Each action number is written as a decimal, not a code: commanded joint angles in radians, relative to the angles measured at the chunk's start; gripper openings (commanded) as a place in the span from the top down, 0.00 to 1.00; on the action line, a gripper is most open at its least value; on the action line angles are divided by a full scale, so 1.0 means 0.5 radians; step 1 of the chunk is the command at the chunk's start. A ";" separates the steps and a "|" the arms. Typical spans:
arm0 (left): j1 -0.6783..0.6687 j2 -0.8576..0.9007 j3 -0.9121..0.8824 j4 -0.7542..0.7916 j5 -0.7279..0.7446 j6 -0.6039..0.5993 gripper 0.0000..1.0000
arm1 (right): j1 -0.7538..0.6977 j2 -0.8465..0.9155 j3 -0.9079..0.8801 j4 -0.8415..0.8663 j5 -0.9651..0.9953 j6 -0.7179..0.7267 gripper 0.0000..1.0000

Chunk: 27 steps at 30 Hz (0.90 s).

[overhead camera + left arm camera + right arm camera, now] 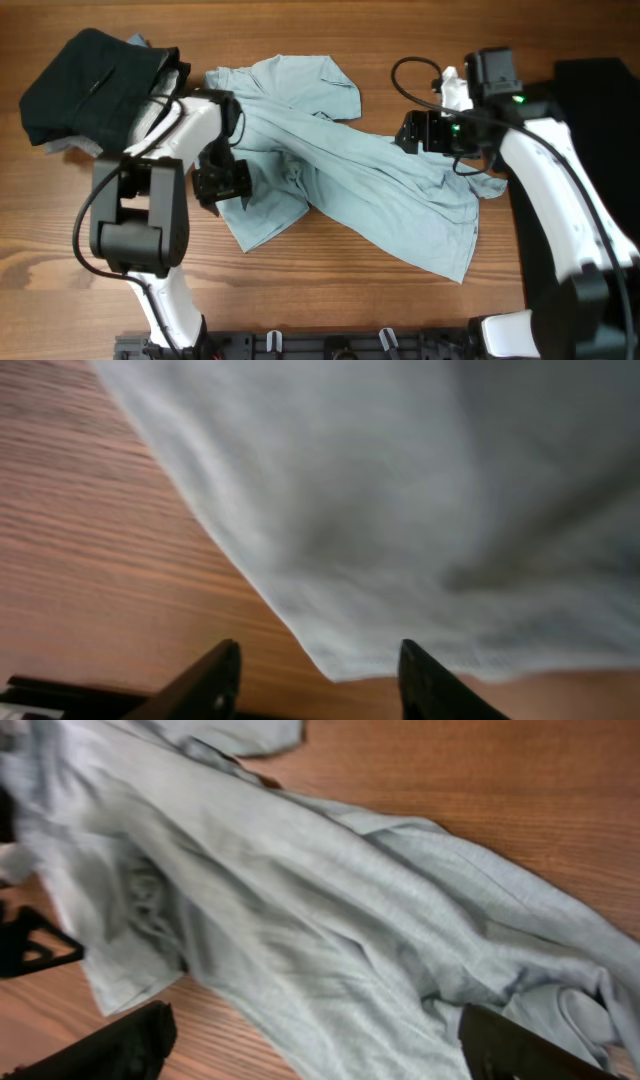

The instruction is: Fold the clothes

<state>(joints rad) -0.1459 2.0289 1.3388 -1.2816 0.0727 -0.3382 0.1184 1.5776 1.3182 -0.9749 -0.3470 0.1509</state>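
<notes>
Item 1, table (330, 305): wood-grain top, bare wood on the near side of both jaws and in the strip between them and the rail at the bottom edge. Item 2, pale blue T-shirt (350, 175): the task's main piece, crumpled and lying diagonally, spanning from the left jaws to the right jaws, one sleeve beyond them at the far side, hem toward the near side. Item 3, black and grey bundle (85, 85): heaped well outboard of the left jaws, apart from the shirt. Item 4, flat black cloth (600, 85): outboard of the right arm, untouched. Item 5, right gripper (320, 1045): spread wide, nothing clasped; shirt folds lie ahead of and below the opening. Item 6, left gripper (320, 660): parted, empty; a shirt edge lies just ahead of the tips, bare wood to one side. Step judged in hand: spreading the shirt flat before any fold. Handling note: each jaw should take a single layer at an outer edge, not the bunched middle, then draw apart toward the bare near wood. Clearance: ample near side; the bundle crowds the left arm's outboard swing.
</notes>
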 commanded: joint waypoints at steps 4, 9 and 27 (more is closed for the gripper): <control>0.130 0.000 -0.304 0.308 0.021 -0.082 0.34 | -0.031 -0.209 0.019 -0.050 -0.047 0.031 0.01; 0.131 0.000 -0.472 0.493 0.100 -0.237 0.96 | -0.105 -0.216 0.019 -0.052 -0.023 0.072 0.01; 0.441 -1.319 -0.480 -0.189 -0.288 -0.384 0.96 | -0.234 0.119 0.018 -0.002 0.536 0.278 0.02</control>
<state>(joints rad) 0.0288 1.5116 1.0931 -1.3304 0.0357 -0.4679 0.0036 1.5574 1.3182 -0.9916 -0.1623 0.2695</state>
